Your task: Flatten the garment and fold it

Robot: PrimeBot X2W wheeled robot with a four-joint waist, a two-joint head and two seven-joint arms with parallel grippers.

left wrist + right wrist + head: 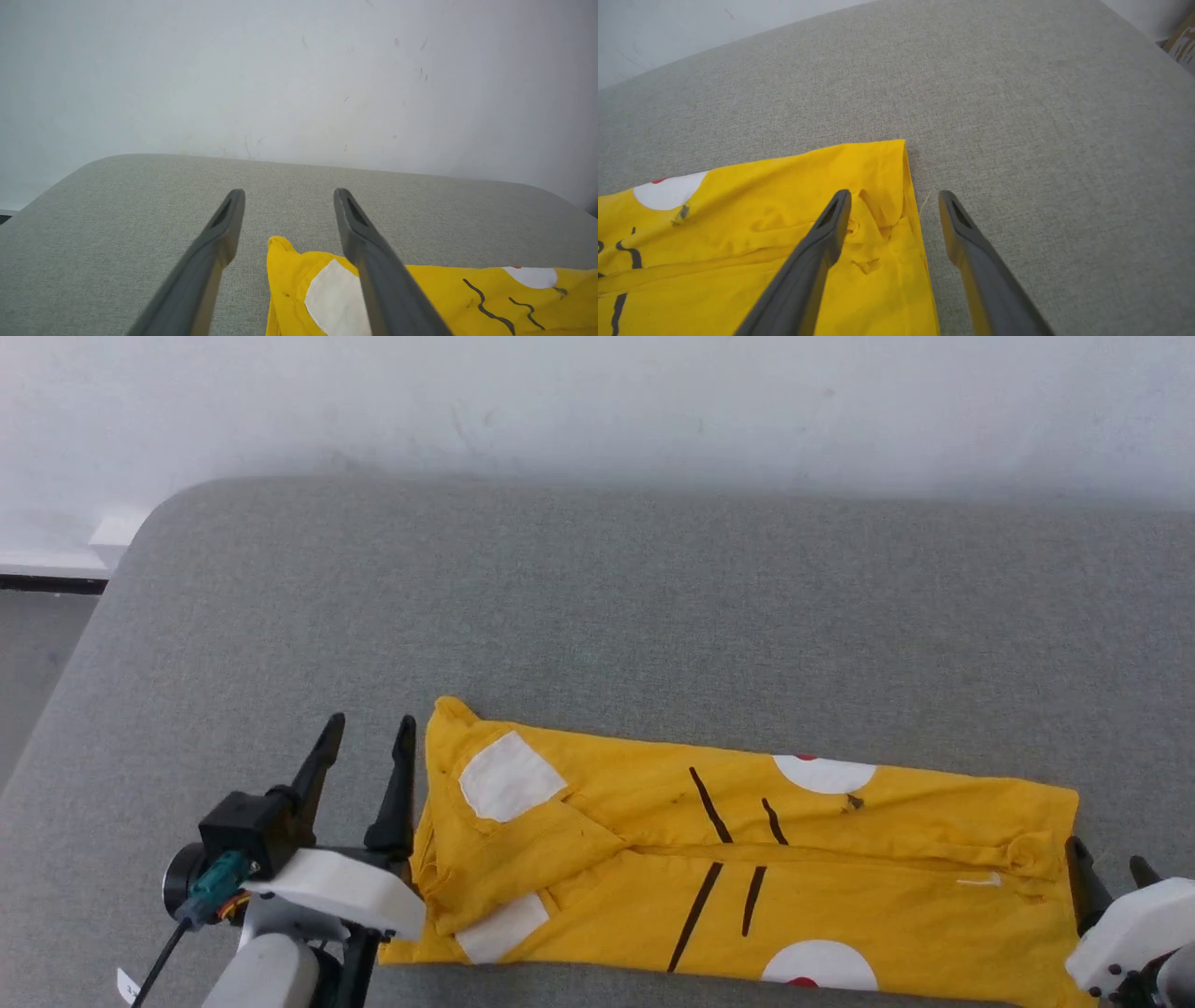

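Yellow T-shirt (747,868), doubled lengthwise, lies near the front edge of the grey padded surface (597,616). Left gripper (372,721) at its left end and right gripper (1106,855) at its right end stand released, holding nothing. A crosswise fold probably requires pinching all layers together, hems aligned.

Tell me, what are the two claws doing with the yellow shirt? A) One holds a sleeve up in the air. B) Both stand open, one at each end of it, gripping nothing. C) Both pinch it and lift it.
B: the left gripper and the right gripper have their fingers spread apart at opposite ends of the garment, which lies flat on the grey surface.
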